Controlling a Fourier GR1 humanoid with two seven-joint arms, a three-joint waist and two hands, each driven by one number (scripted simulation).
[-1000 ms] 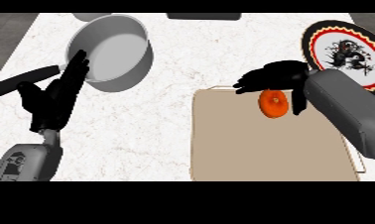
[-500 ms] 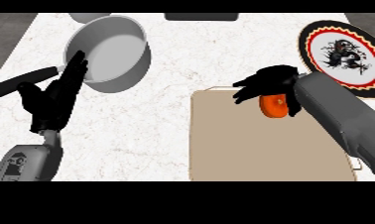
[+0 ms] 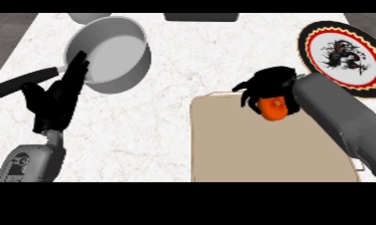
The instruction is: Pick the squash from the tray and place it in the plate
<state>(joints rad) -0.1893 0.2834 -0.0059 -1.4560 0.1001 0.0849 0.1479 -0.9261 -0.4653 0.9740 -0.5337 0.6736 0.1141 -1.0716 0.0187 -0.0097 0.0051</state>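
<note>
Over the last second your right hand (image 3: 270, 88) closes around the squash near the tray's (image 3: 242, 154) far edge, fingers curled over it. Judgement: the grasp is made; whether the squash has left the tray surface you cannot tell from this view.

The squash shows orange under the palm, above the tray's far edge. The plate (image 3: 317, 34) sits beyond and to the right, apart from the hand.

The right forearm angles in from the lower right. Your left hand (image 3: 58, 94) rests unchanged at the left, fingers straight, beside the pan (image 3: 110, 55).
</note>
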